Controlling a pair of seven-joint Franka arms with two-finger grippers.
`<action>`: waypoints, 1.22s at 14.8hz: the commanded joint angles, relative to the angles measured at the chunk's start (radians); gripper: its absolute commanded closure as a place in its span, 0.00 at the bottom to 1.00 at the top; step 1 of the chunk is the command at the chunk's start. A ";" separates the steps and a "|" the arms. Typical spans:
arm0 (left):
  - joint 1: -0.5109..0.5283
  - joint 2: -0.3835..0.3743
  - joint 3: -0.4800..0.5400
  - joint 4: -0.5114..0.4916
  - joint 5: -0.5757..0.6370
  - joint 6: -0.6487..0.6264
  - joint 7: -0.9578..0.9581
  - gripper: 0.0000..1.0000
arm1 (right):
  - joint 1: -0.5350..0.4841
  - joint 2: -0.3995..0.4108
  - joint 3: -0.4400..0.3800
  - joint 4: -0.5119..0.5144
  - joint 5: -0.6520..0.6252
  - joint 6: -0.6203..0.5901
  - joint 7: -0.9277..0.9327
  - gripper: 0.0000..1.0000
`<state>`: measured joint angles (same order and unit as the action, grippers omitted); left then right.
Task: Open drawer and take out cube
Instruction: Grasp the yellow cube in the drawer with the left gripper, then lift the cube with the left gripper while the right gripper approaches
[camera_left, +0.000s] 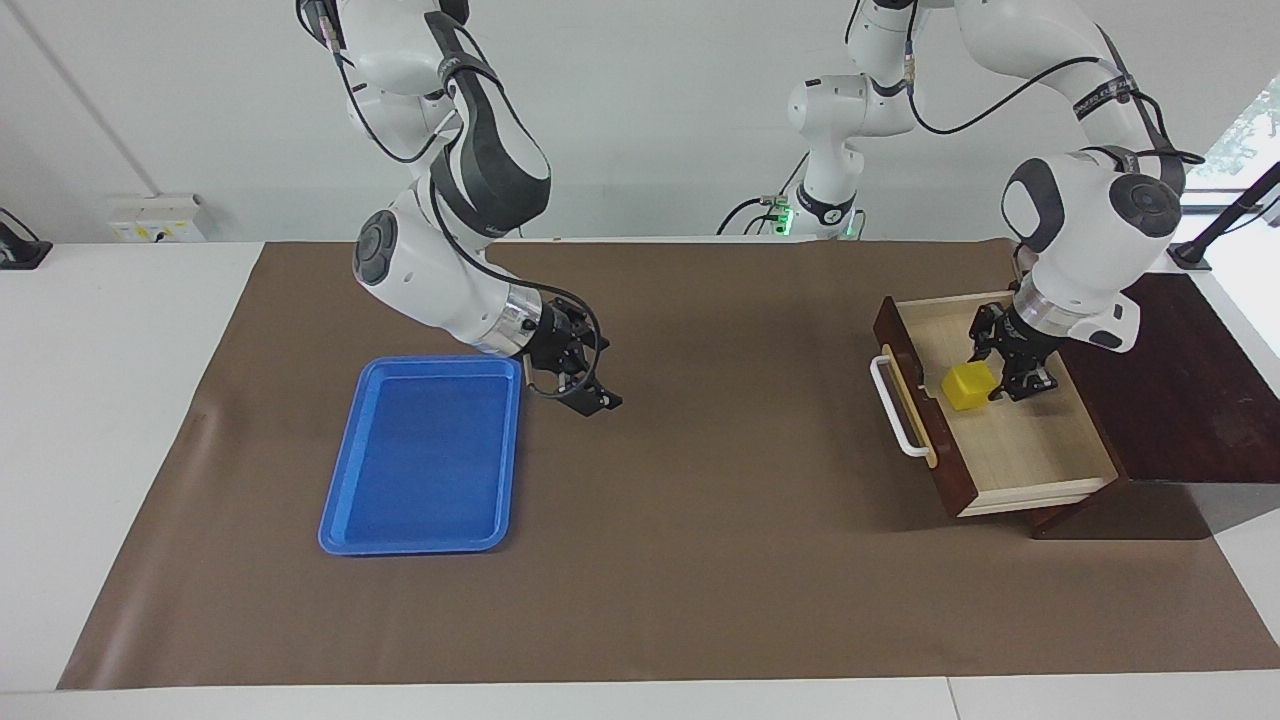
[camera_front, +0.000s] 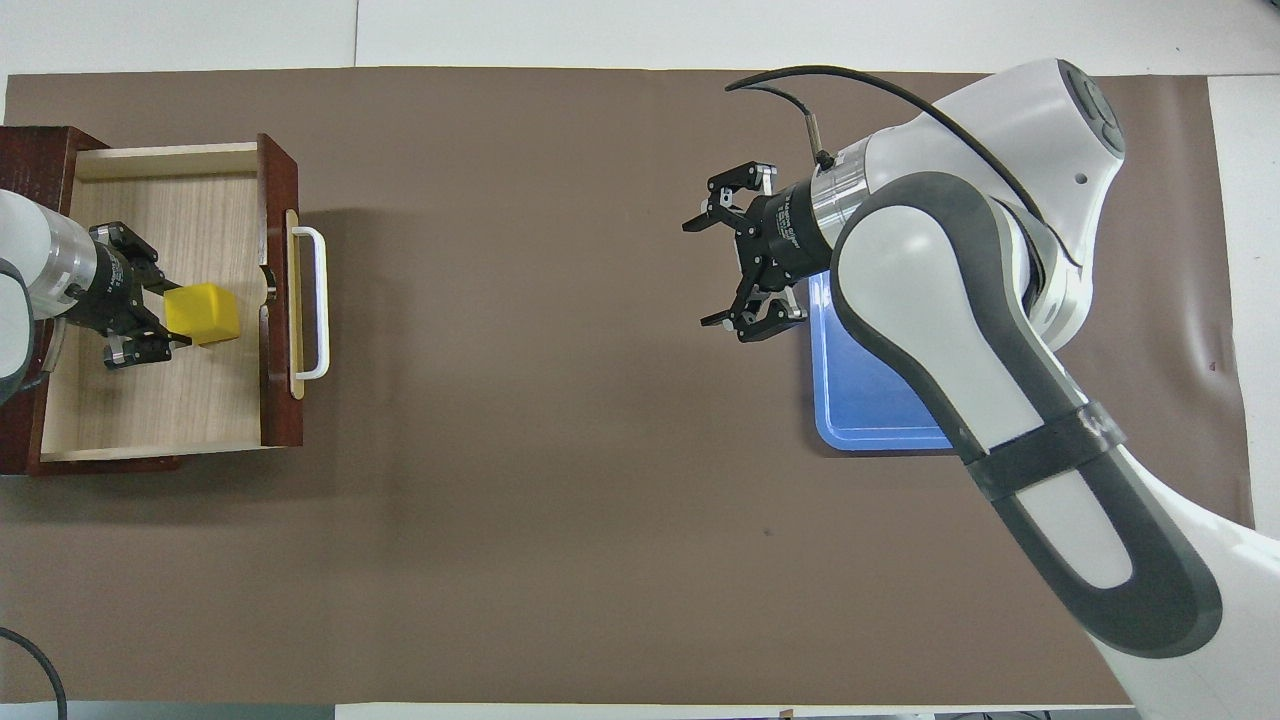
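Pinching the cube (camera_left: 967, 386), my left gripper (camera_left: 1003, 385) is sitting down inside the open drawer (camera_left: 1010, 440), its fingers drawn in against the block's sides. I am seeing the left arm coming in over the dark wooden box (camera_left: 1185, 390) at its own end of the table, the wrist bending downward and the hand pointing straight down into the drawer. I am reading the cube as a small bright yellow solid, its faces clean and its edges crisp, sitting on the pale wood floor of the drawer, in the half nearer to the robots and close to the reddish-brown front panel. That drawer is standing pulled well out of the box, with the white bar handle (camera_left: 893, 408) facing the middle of the table. My right gripper (camera_left: 583, 375) is hanging above the brown mat (camera_left: 720, 520) just beside the blue tray (camera_left: 420, 455), on the tray's edge toward the table's middle, jaws spread wide with nothing between them; that arm is waiting, elbow bent high and forearm sloping down.
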<state>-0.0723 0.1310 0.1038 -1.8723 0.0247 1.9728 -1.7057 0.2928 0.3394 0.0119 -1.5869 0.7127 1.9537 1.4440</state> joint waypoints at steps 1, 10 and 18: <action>-0.003 -0.028 0.004 -0.041 -0.008 0.038 -0.023 0.87 | -0.014 -0.016 0.002 -0.012 0.004 -0.021 -0.034 0.00; -0.014 -0.001 -0.007 0.109 0.001 -0.072 0.018 0.91 | -0.012 -0.019 0.000 -0.010 0.004 -0.019 -0.030 0.00; -0.032 0.056 -0.125 0.350 -0.043 -0.250 -0.151 0.91 | 0.003 -0.026 -0.001 -0.004 0.005 -0.019 -0.004 0.00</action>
<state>-0.0877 0.1418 0.0158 -1.5858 -0.0062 1.7596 -1.7643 0.2946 0.3241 0.0095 -1.5839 0.7127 1.9536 1.4436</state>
